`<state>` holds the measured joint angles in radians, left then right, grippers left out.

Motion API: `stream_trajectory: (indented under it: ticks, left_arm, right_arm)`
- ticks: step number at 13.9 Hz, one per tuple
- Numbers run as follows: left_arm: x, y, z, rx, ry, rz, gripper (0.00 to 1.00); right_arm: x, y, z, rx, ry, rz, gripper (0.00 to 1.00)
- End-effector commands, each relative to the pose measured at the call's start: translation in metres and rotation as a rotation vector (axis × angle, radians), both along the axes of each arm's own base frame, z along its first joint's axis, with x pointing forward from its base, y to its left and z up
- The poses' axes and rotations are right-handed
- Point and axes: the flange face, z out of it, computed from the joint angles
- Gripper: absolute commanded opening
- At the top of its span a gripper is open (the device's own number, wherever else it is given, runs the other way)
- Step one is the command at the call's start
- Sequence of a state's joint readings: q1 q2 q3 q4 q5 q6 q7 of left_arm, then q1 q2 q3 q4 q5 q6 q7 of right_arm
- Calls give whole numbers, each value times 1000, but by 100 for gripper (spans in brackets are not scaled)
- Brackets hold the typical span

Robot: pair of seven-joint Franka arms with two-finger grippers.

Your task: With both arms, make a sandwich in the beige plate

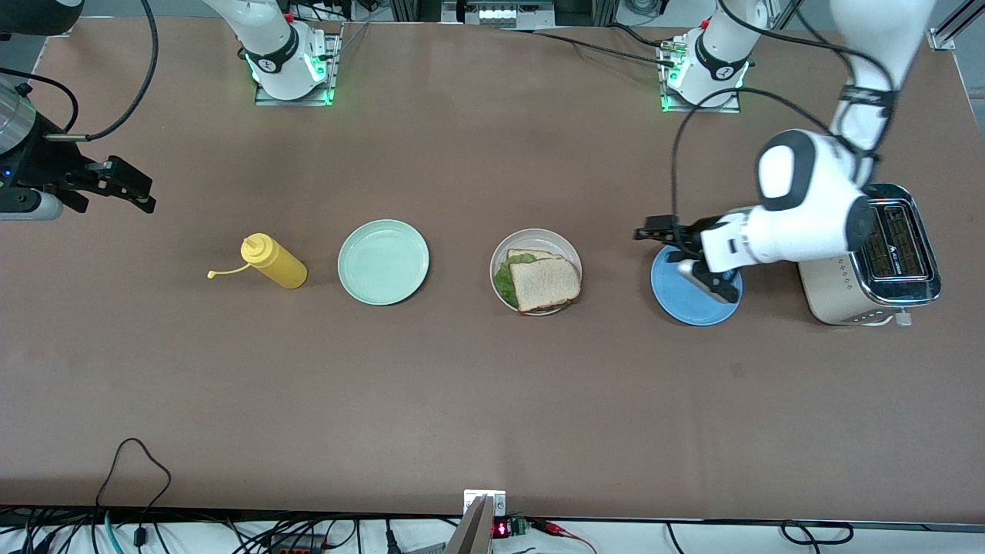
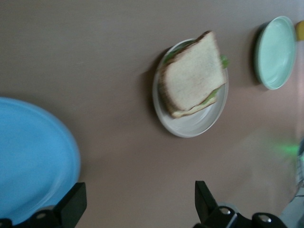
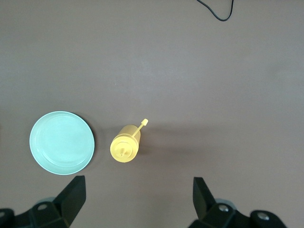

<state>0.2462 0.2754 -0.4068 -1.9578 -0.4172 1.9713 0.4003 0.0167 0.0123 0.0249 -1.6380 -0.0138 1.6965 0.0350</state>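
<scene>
Front view, item 1: sandwich (image 1: 542,281), 2 toasted slices with green lettuce between, resting assembled in the beige plate (image 1: 564,245) mid-table. Item 2: left gripper (image 1: 659,230), fingers spread wide and empty, above the blue plate (image 1: 696,308), beside the toaster (image 1: 896,250). Item 3: right gripper (image 1: 131,187), fingers likewise apart and empty, waiting over bare table at the right arm's end. Item 4: mint-green plate (image 1: 383,261) and yellow squeeze bottle (image 1: 273,261), untouched, between sandwich and right gripper.

Judged status: assembly looks complete; the remaining step is likely retreat, best done by lifting clear without brushing the blue plate or toaster.

Surface: brown matte tabletop (image 1: 492,400), cables along its edges, arm bases lit green.
</scene>
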Motion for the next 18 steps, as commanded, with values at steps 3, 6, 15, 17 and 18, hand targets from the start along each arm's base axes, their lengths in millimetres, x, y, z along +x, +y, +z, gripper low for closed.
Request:
stream_trajectory:
  ticks: [3,6,15,17,18]
  left_arm:
    - [25,41,105,288,72,-50,100]
    - [26,53,168,418,69,-96,100]
    - [-23,86,258,520,-139,142,100]
    - [-32,86,254,514,-200,189,100]
    - [-33,87,254,513,-199,193,100]
  right_arm:
    - [2,-2,5,4,-7,-2,100]
    - [2,-2,5,4,-6,-2,100]
    - [4,-5,4,4,-12,-8,100]
    - [3,-5,5,4,-13,-10,100]
    - [2,-5,6,5,-13,-12,100]
